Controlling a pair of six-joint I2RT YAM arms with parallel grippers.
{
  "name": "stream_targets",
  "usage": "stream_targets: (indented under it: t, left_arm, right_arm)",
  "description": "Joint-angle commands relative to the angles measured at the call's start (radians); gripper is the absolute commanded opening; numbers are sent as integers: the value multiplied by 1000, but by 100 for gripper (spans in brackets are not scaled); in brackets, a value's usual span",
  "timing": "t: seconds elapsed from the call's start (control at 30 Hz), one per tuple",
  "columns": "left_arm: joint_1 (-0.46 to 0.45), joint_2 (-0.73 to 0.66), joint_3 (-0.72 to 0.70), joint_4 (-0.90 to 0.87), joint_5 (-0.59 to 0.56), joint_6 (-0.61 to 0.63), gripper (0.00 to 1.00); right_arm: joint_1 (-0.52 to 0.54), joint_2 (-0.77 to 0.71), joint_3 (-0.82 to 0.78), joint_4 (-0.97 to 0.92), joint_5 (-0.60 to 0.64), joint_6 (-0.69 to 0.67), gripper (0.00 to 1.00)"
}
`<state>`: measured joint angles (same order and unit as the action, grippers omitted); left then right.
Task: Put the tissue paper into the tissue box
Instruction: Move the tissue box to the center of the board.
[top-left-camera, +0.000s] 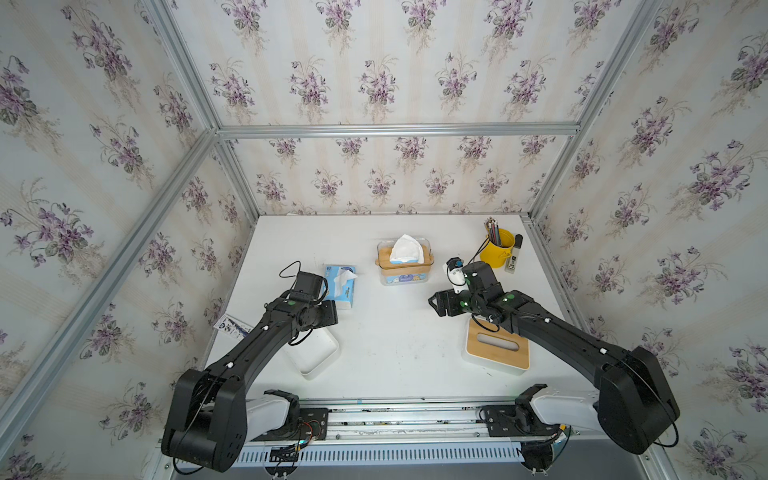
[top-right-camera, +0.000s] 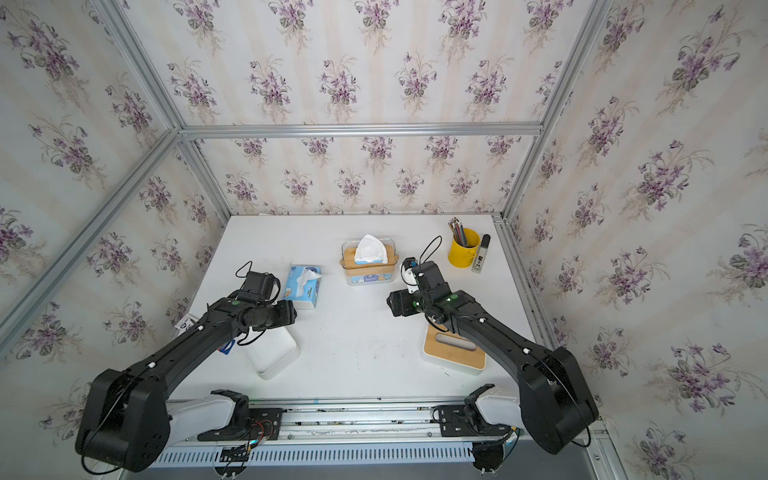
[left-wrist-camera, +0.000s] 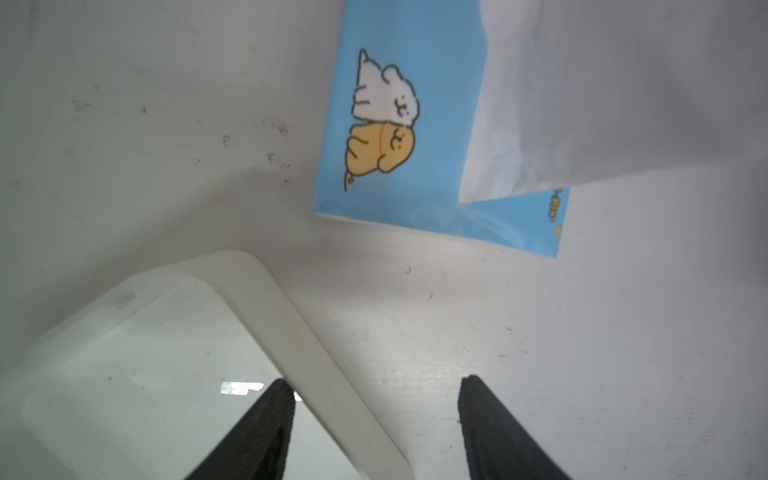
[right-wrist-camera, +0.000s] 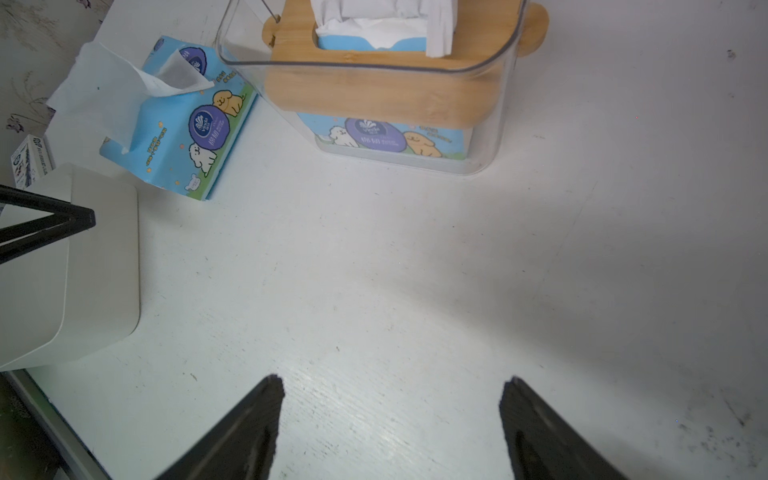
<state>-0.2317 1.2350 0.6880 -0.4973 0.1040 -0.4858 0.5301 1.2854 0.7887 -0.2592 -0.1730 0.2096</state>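
Note:
The tissue paper (top-left-camera: 343, 286) is a blue soft pack with cartoon dogs and a white sheet sticking out; it lies flat left of the table's middle, as both top views show (top-right-camera: 303, 286). The pack (left-wrist-camera: 395, 124) is just beyond the left gripper (left-wrist-camera: 374, 384). Nearer the front lies the white, lidless tissue box (top-left-camera: 316, 357), empty. My left gripper is open and straddles that box's wall (left-wrist-camera: 291, 316), one finger inside and one outside. The right gripper (right-wrist-camera: 392, 380) hangs open over bare table, right of centre, with nothing between its fingers.
A clear box with a bamboo lid (top-left-camera: 403, 262) holding another tissue pack stands at the back centre. A slotted bamboo lid (top-left-camera: 496, 347) lies under my right arm. A yellow pencil cup (top-left-camera: 496, 247) and a marker (top-left-camera: 513, 255) stand back right. A small printed carton (top-left-camera: 232, 324) lies at the left edge.

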Motion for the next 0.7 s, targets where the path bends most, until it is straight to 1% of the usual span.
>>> stream_targets:
  t: [0.0,0.07,0.13,0.27,0.47,0.67]
  left_arm:
    - [-31,15,-25,38,-27,-37,62]
    - [-53,18,-49,56,-38,-44,57]
    - [-80,18,-66,63,-48,-51,48]
    - [-138,-3,-103,53,-75,-77,37]
    - [-215,-33,-162,61,-104,-139,26]
    - [-300,-65,-166,18,-156,-175,18]
  right_arm:
    - [1,-11,-2,26,-11,-6,86]
    - [1,-14,-4,29,-9,-8,86]
    - [1,-14,-4,27,-4,-11,86]
    - [1,-12,7,13,15,-26,86]
    - [0,-5,18,11,17,-33,86]
    - [1,8,31,0,17,-39,86]
